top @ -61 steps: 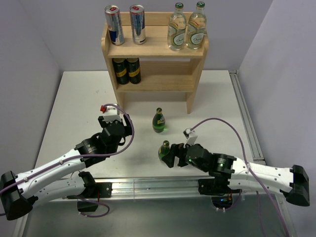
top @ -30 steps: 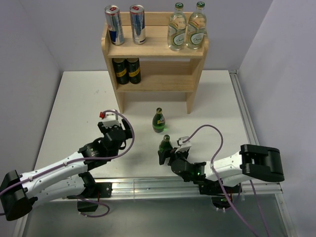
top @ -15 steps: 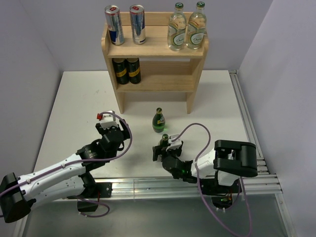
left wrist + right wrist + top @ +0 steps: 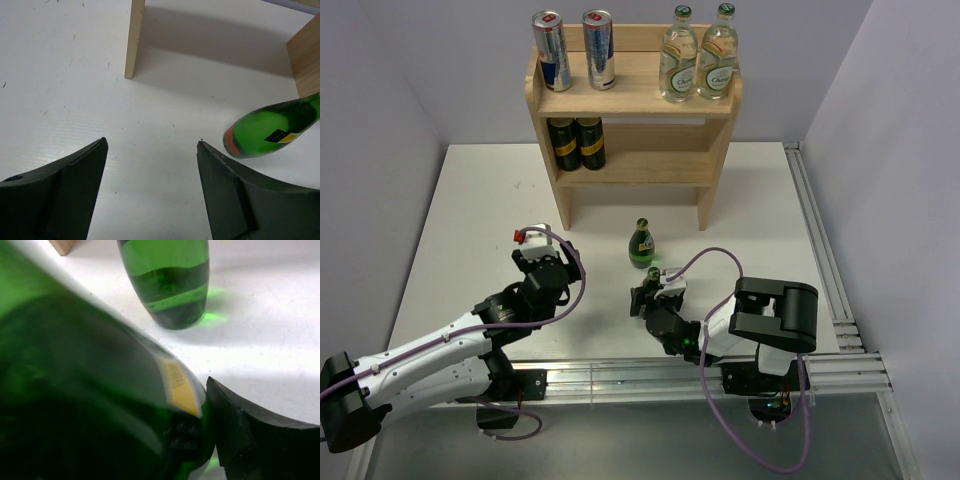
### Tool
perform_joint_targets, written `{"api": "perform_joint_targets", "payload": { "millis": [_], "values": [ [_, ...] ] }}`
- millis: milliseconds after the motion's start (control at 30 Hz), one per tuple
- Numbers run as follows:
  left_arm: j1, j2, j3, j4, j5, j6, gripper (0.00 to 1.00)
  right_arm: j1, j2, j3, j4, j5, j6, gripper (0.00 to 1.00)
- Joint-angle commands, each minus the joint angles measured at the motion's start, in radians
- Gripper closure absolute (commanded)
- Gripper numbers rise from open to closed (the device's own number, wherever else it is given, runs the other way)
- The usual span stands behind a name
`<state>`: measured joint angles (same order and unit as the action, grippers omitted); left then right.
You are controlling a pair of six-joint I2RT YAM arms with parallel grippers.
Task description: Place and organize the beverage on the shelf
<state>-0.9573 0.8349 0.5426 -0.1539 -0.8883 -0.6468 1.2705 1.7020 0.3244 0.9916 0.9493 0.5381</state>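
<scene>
The wooden shelf (image 4: 632,100) stands at the back. Its top tier carries two silver-and-blue cans (image 4: 551,50) and two clear glass bottles (image 4: 678,55). On the lower tier two dark drinks with yellow labels (image 4: 576,143) stand side by side. One green bottle (image 4: 640,245) stands upright on the table before the shelf. A second green bottle (image 4: 648,288) sits closer, with my right gripper (image 4: 655,300) closing around its body; its dark glass (image 4: 75,390) fills the right wrist view, one finger (image 4: 260,440) pressed against it. My left gripper (image 4: 150,142) is open over bare table, left of the standing bottle (image 4: 270,127).
The white table (image 4: 480,200) ends at a metal rail (image 4: 820,250) on the right and a rail along the near edge. Shelf side panels (image 4: 135,37) reach the table ahead of the left gripper. Purple cables loop off both wrists.
My right arm folded in and slid left, bringing its jaws around the nearer green bottle and narrowing them onto it. The left arm drew slightly back and left, still open.
</scene>
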Motion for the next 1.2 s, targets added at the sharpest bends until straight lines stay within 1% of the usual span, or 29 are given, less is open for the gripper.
{"api": "perform_joint_targets", "payload": {
  "millis": [0,33,67,133,167,200,233,267,300,400,433,467,533,567,667,767,800,833,900,1000,1033,1100,1133,1167],
  "values": [
    [-0.003,-0.011,-0.012,0.040,-0.017,0.009,0.22,-0.014,0.013,0.012,0.036,0.031,0.008,0.22],
    [-0.004,-0.011,-0.013,0.043,-0.017,0.009,0.21,-0.016,0.008,0.010,0.035,0.029,0.010,0.26],
    [-0.004,-0.010,-0.015,0.047,-0.014,0.010,0.21,-0.014,0.004,0.008,0.029,0.031,0.010,0.35],
    [-0.004,-0.007,-0.015,0.048,-0.012,0.010,0.22,-0.016,-0.008,0.008,0.013,0.026,0.011,0.46],
    [-0.004,-0.007,-0.015,0.051,-0.012,0.012,0.22,-0.016,-0.025,0.007,-0.004,0.019,0.013,0.61],
    [-0.004,-0.002,-0.015,0.050,-0.011,0.012,0.22,-0.016,-0.039,0.007,-0.019,0.019,0.013,0.70],
    [-0.004,-0.002,-0.013,0.048,-0.012,0.010,0.22,-0.013,-0.054,0.010,-0.040,0.017,0.023,0.78],
    [-0.004,-0.002,-0.015,0.050,-0.014,0.012,0.22,-0.014,-0.092,0.013,-0.095,0.019,0.031,0.94],
    [-0.004,0.000,-0.015,0.050,-0.012,0.012,0.22,-0.013,-0.117,0.019,-0.129,0.029,0.033,1.00],
    [-0.004,-0.003,-0.015,0.048,-0.014,0.010,0.22,0.007,-0.243,0.065,-0.321,0.077,0.057,1.00],
    [-0.004,-0.003,-0.016,0.048,-0.014,0.010,0.22,0.015,-0.313,0.097,-0.374,0.095,0.068,1.00],
    [-0.004,-0.005,-0.016,0.045,-0.014,0.009,0.22,0.033,-0.350,0.116,-0.487,0.114,0.072,1.00],
    [-0.004,-0.011,-0.015,0.040,-0.015,0.006,0.22,0.044,-0.425,0.166,-0.579,0.152,0.079,1.00],
    [-0.004,-0.013,-0.016,0.039,-0.014,0.003,0.22,0.047,-0.494,0.182,-0.666,0.160,0.079,1.00],
    [-0.004,-0.019,-0.016,0.033,-0.014,-0.002,0.21,0.050,-0.614,0.240,-0.740,0.184,0.017,1.00],
    [-0.004,-0.029,-0.021,0.034,0.008,0.001,0.15,0.050,-0.680,0.310,-0.737,0.201,-0.102,1.00],
    [-0.004,-0.033,-0.021,0.036,0.011,-0.002,0.11,0.044,-0.685,0.332,-0.734,0.203,-0.130,1.00],
    [-0.003,-0.033,-0.023,0.036,0.014,-0.007,0.01,0.040,-0.686,0.376,-0.717,0.201,-0.192,1.00],
    [-0.004,-0.034,-0.021,0.036,0.023,-0.007,0.01,0.021,-0.682,0.433,-0.685,0.171,-0.274,1.00],
    [-0.003,-0.030,-0.015,0.028,0.014,-0.013,0.01,-0.055,-0.654,0.522,-0.688,0.059,-0.288,1.00],
    [-0.003,-0.031,-0.013,0.021,0.012,-0.019,0.01,-0.109,-0.631,0.544,-0.697,0.030,-0.288,1.00],
    [-0.003,-0.037,-0.016,0.014,0.006,-0.019,0.01,-0.161,-0.602,0.608,-0.706,-0.044,-0.290,1.00],
    [-0.003,-0.040,-0.018,0.011,0.003,-0.020,0.01,-0.207,-0.575,0.626,-0.699,-0.066,-0.299,1.00],
    [-0.003,-0.049,-0.020,0.011,0.003,-0.024,0.01,-0.226,-0.556,0.648,-0.700,-0.082,-0.305,1.00]
  ]
}}
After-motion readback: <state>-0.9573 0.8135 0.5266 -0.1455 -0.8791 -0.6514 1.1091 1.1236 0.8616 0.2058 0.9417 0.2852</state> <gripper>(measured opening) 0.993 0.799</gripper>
